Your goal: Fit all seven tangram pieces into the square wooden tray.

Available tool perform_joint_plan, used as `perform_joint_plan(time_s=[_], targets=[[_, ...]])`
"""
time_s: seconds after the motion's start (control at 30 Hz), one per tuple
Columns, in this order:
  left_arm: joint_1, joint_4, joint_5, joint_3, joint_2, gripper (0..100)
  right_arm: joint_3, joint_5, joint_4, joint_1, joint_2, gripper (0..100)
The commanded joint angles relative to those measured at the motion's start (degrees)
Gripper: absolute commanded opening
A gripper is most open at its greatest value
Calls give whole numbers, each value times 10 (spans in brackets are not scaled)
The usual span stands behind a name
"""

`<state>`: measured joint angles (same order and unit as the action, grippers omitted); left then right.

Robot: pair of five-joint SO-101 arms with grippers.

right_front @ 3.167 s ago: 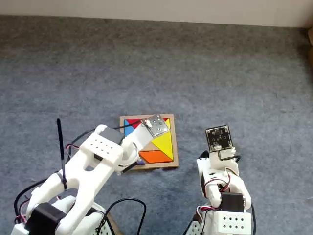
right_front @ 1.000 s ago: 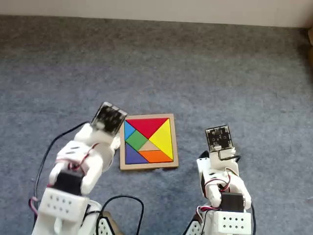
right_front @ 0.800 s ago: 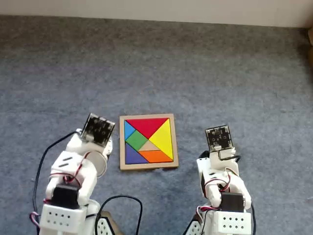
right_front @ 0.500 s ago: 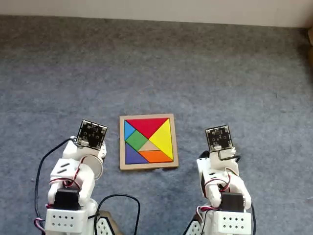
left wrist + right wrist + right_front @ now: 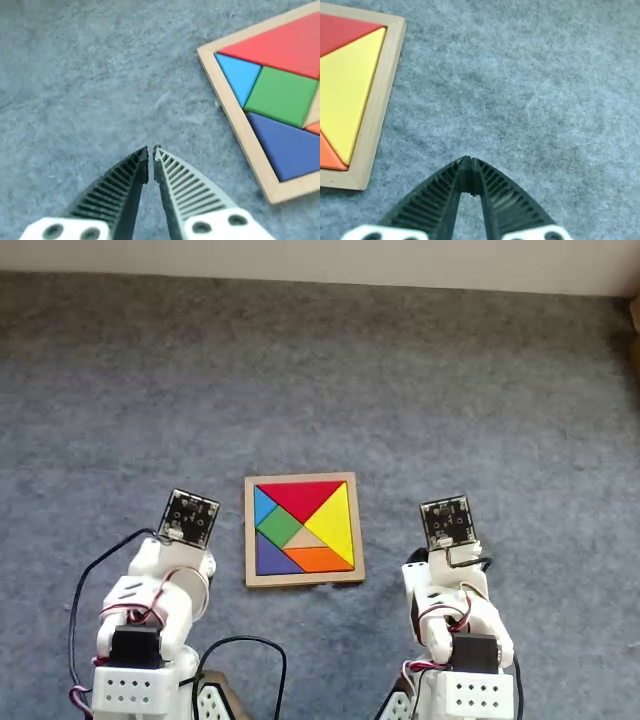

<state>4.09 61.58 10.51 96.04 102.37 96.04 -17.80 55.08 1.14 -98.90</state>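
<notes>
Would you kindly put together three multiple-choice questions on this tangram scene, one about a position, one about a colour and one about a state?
1. The wooden tray lies:
A. between the left arm and the right arm
B. outside the left arm
C. outside the right arm

2. The large triangle along the tray's far edge is:
A. green
B. red
C. orange

3. The left gripper is:
A. wide open
B. shut on a piece
C. shut and empty

Answers:
1 A, the high view shows an arm on each side of it.
2 B, red fills the far edge.
3 C, its jaws are closed over bare carpet.
</notes>
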Motion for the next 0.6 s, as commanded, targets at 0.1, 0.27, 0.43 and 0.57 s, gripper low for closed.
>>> perform_joint_plan(time_s=[0.1, 0.27, 0.43, 0.57], targets=[[-3, 113, -4, 11, 14, 47, 55, -3, -1, 20, -8, 9], [-3, 142, -4, 11, 14, 46, 51, 76, -1, 18, -8, 9], [-3, 142, -4, 11, 14, 46, 51, 80, 2, 16, -8, 8], [-3, 142, -4, 11, 14, 46, 26, 82, 12, -5, -8, 6]])
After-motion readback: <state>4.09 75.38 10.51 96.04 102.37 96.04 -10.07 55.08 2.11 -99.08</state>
